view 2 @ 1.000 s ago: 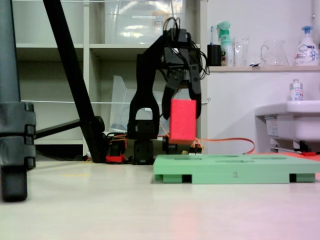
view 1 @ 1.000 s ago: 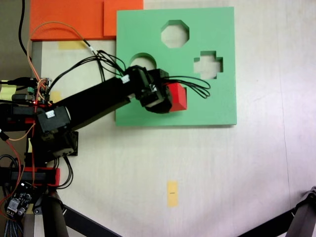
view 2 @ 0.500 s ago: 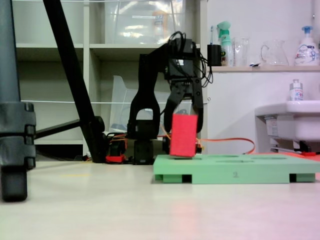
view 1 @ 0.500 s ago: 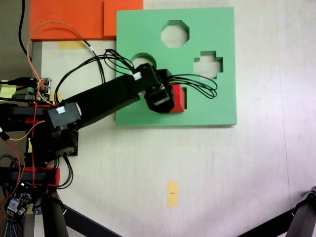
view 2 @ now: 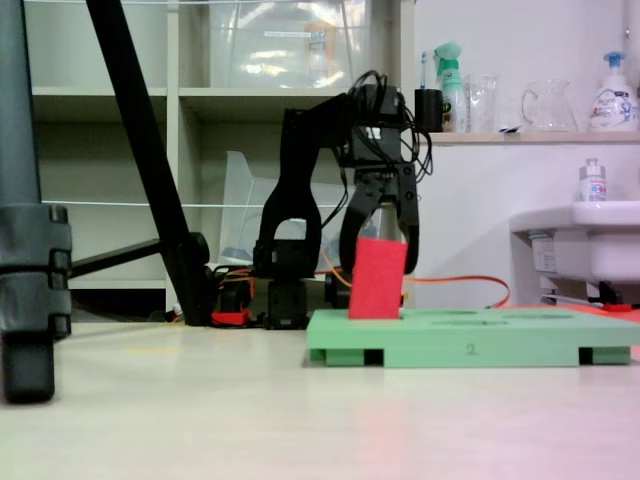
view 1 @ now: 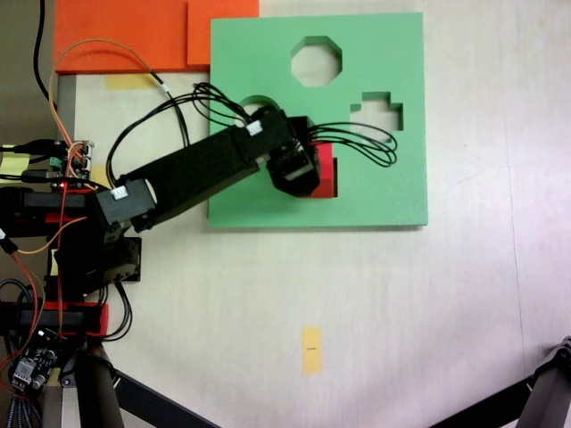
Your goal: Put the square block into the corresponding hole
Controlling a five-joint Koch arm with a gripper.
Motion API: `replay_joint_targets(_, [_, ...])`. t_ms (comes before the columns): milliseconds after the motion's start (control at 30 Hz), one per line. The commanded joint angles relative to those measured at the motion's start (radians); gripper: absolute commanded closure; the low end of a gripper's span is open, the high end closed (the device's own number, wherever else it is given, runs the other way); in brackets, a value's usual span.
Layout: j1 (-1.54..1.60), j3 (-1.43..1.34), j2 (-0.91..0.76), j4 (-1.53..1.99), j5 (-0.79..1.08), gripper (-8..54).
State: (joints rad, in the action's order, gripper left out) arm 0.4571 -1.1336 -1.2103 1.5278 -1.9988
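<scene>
Gripping square block (view 2: 377,278), claw (view 2: 381,243)

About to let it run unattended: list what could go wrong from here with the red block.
The square block leans in the side fixed view, only partly down in the green board; pushed further, it may jam on an edge of the square hole. The gripper straddles the block's top; opening now may leave it tilted. Black cables loop over the board and might snag.

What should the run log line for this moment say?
phase: inserting | gripper: shut on square block | block: tilted, lower end in square hole of green board | seated: not yet
</scene>
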Motion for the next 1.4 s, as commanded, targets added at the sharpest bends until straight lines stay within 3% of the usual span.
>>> replay_joint_targets(0, [0.028, 0.026, -0.005, -0.028, -0.018, 26.1])
replay_joint_targets(367, [0.025, 0.026, 0.064, -0.063, -0.029, 26.0])
replay_joint_targets(400, [0.026, 0.025, 0.074, -0.063, -0.029, 24.3])
replay_joint_targets(500, [0.028, 0.018, 0.107, -0.063, -0.029, 6.3])
replay_joint_targets(567, [0.038, 0.018, 0.126, -0.063, -0.049, 0.4])
replay_joint_targets(600, [0.046, 0.018, 0.129, -0.061, -0.066, -5.4])
replay_joint_targets(633, [0.055, 0.009, 0.127, -0.057, -0.078, -6.6])
replay_joint_targets(767, [0.061, -0.028, 0.074, -0.041, -0.077, -6.6])
replay_joint_targets(1100, [0.064, 0.037, -0.41, 0.156, -0.046, -6.3])
replay_joint_targets(1133, [0.063, 0.051, -0.469, 0.152, 0.0, -6.3])
replay_joint_targets(1300, [0.035, 0.049, -0.68, 0.138, 0.689, -5.8])
replay_joint_targets(1367, [-0.023, -0.002, -0.738, 0.074, 0.765, -5.5])
